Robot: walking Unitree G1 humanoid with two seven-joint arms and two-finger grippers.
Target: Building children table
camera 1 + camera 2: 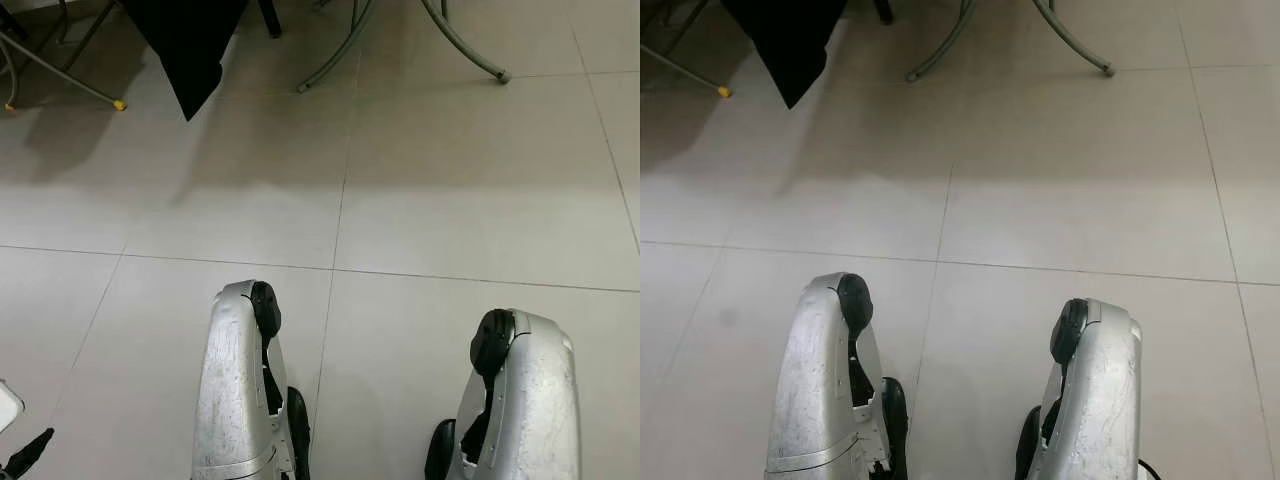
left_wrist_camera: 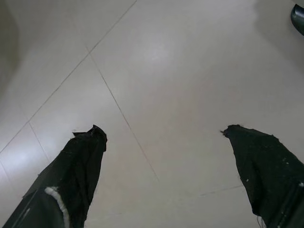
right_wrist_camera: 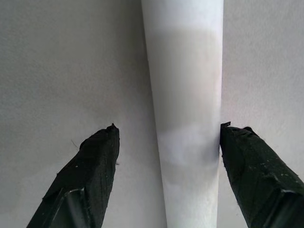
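Right gripper (image 3: 166,133) jaws wide, straddling white leg (image 3: 185,95), likely lining up a grasp; left gripper (image 2: 164,133) jaws wide over floor (image 1: 450,180).

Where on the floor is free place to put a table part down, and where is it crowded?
The tiled floor is bare from the two silver arms forward to the shadow line. Farther ahead it is crowded: grey curved metal legs, a hanging black cloth and a yellow-tipped frame. A white leg lies between the right gripper's open fingers.
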